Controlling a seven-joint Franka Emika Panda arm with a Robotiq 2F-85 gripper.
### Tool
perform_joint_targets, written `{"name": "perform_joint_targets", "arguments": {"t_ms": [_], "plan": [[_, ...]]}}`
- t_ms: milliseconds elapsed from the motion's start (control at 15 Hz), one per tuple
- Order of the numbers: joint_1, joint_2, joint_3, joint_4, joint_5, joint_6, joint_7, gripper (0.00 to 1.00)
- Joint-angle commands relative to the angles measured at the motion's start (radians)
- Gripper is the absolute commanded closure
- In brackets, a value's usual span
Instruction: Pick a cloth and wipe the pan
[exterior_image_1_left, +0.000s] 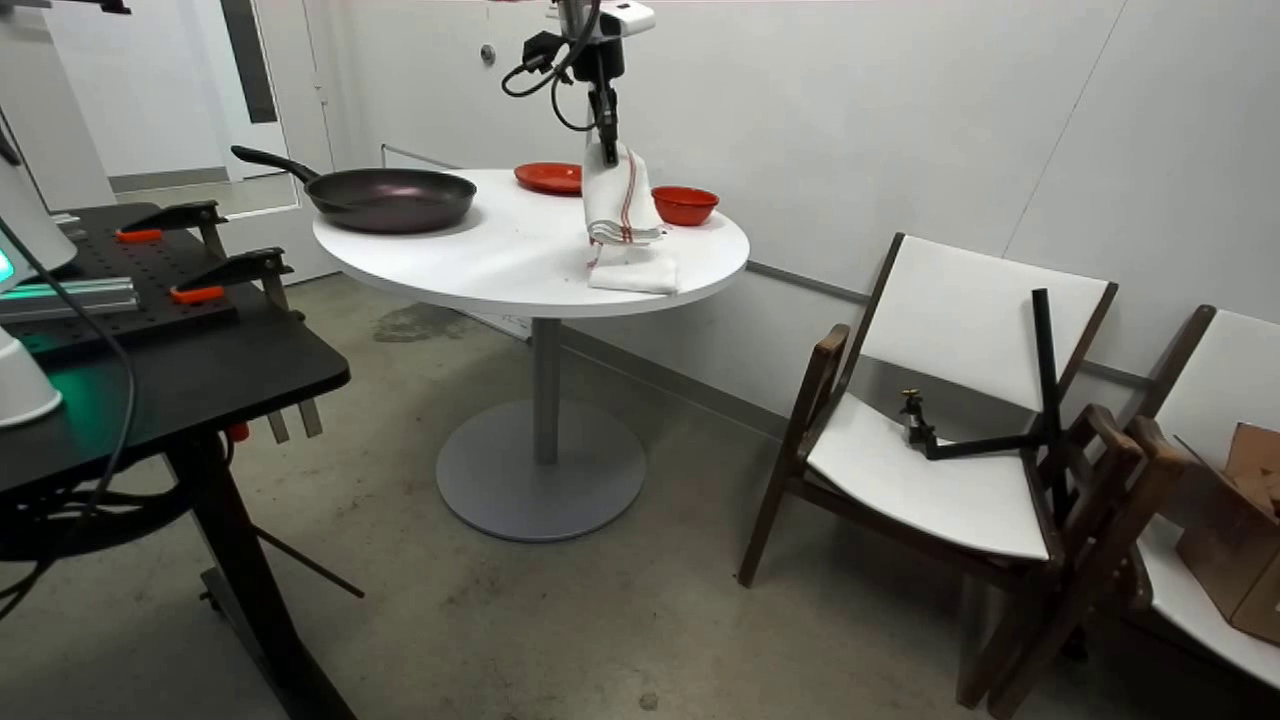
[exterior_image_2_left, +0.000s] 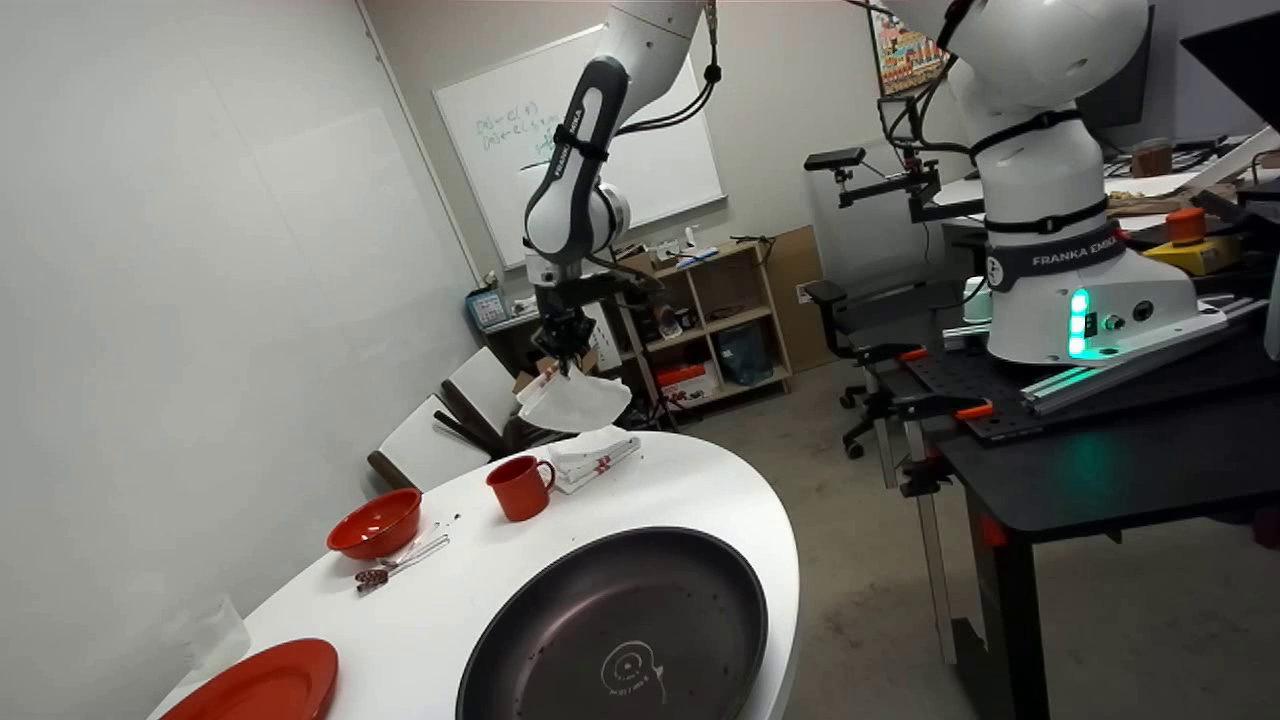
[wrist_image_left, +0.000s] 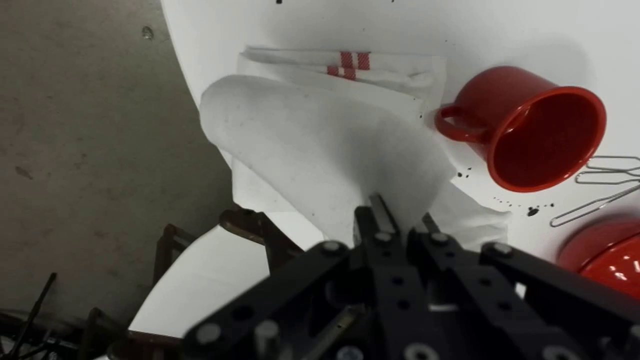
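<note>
A whitish cloth with red stripes (exterior_image_1_left: 615, 205) hangs from my gripper (exterior_image_1_left: 609, 155), whose fingers are closed on its upper part. It also shows in an exterior view as a pale draped cloth (exterior_image_2_left: 575, 402). In the wrist view the cloth (wrist_image_left: 320, 135) spreads out beyond the gripper (wrist_image_left: 403, 216), covering part of what lies beneath. Directly below it on the table is another folded white cloth (exterior_image_2_left: 592, 462) with red stripes; whether the two touch I cannot tell. The black pan (exterior_image_1_left: 392, 203) rests at the opposite end of the table, its inside (exterior_image_2_left: 620, 610) facing up with dark specks.
Close to the folded cloth stands a red mug (exterior_image_2_left: 520, 488). A red bowl (exterior_image_1_left: 684, 206), metal utensils (exterior_image_2_left: 405, 562) and a red plate (exterior_image_2_left: 262, 685) are along the wall side of the round white table (exterior_image_1_left: 480, 265). Chairs (exterior_image_1_left: 930, 470) stand beyond the table's end.
</note>
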Motion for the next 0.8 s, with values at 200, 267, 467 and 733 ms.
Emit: {"name": "perform_joint_targets", "arguments": {"t_ms": [200,267,467,733], "plan": [[0.122,0.116,-0.158,0.13,-0.138,-0.068,0.175,0.98],[0.136,0.13,-0.174,0.143,-0.157,-0.076,0.194,0.98],[0.19,0.179,-0.23,0.183,-0.223,-0.093,0.259,0.98],[0.242,0.23,-0.269,0.232,-0.299,-0.096,0.319,0.98]]}}
